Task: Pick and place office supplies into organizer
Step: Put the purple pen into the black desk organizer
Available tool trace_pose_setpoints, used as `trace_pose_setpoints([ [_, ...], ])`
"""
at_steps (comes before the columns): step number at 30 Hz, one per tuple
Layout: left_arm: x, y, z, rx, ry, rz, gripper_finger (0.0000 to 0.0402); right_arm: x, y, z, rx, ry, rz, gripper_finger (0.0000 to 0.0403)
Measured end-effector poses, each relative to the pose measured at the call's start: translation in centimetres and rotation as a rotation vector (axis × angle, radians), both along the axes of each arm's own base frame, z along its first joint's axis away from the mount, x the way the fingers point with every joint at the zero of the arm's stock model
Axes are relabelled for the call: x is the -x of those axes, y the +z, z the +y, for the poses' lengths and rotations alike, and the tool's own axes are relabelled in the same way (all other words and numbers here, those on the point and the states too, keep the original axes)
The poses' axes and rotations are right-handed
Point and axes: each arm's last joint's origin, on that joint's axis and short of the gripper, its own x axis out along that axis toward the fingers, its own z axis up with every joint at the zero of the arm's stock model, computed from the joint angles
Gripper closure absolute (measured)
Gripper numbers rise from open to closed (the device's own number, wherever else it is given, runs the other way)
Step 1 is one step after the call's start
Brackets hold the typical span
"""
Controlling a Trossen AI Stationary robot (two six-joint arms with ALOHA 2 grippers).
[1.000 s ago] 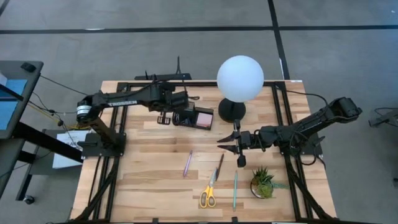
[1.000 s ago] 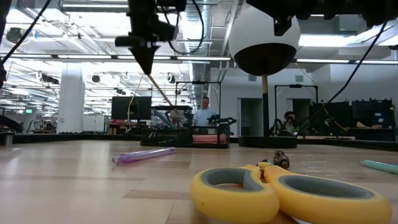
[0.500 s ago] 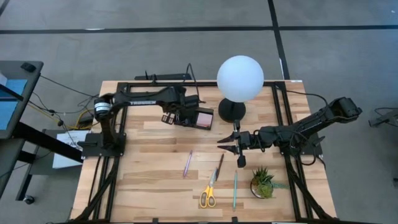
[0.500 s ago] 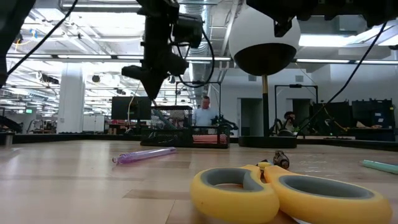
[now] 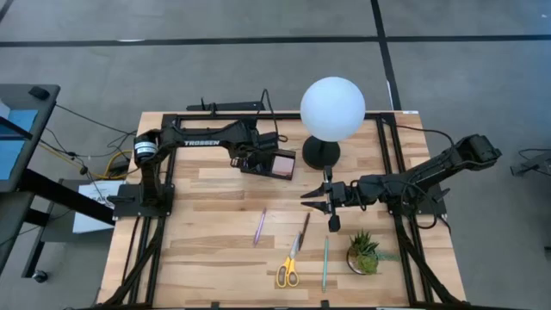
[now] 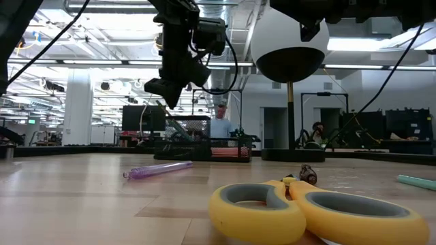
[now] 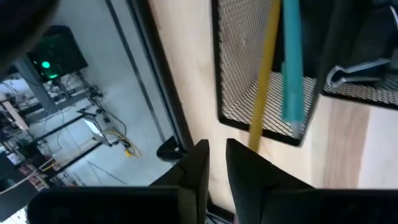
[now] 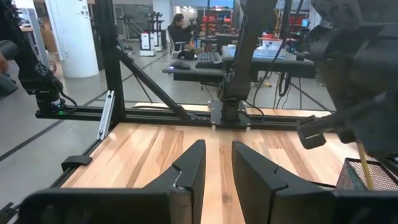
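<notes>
The black mesh organizer (image 5: 269, 163) stands near the table's far edge, with a pink sticky pad (image 5: 283, 164) in its tray. My left gripper (image 5: 248, 158) hovers just above its pen cup (image 7: 261, 93), fingers a narrow gap apart. A yellow pencil (image 7: 264, 74) and a teal pen (image 7: 292, 62) lean in the cup. A black clip (image 7: 351, 71) lies in a tray compartment. On the table lie a purple pen (image 5: 260, 226), a dark pen (image 5: 304, 229), yellow scissors (image 5: 287, 267) and a teal pen (image 5: 325, 261). My right gripper (image 5: 306, 196) waits open at mid-table. My left gripper (image 7: 216, 158) comes at the pen cup from above. The yellow pencil's upper end (image 7: 254, 142) runs up beside one finger (image 7: 242, 165) and not into the gap between the two. I cannot tell whether that finger touches it.
The white globe lamp (image 5: 332, 108) on its black base (image 5: 320, 154) stands right of the organizer. A green potted plant (image 5: 365, 253) sits near the right front corner. Black frame rails run along both table sides. People sit in the room beyond the table.
My left gripper has moved toward the table's right and down onto the organizer's pen cup, turning as it went. The yellow pencil that hung slanting below its fingers a second ago now leans in the cup. The right arm has kept still.
</notes>
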Motion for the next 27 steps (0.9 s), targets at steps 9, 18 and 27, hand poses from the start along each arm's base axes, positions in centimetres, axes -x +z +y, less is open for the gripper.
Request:
trace_pose_setpoints([
  [9,0.2,0.3,-3.4,0.053,0.103,-0.051,0.0353,0.0,-0.2,0.0,0.006,0.000,0.018,0.0332],
  [18,0.2,5.4,-10.5,0.115,0.124,-0.409,0.0356,0.0,-0.7,0.0,0.021,-0.001,0.065,0.0332],
  [27,2.1,5.3,-19.7,0.096,0.354,-0.839,0.0356,0.3,-0.8,0.8,0.026,0.034,0.074,0.0332],
])
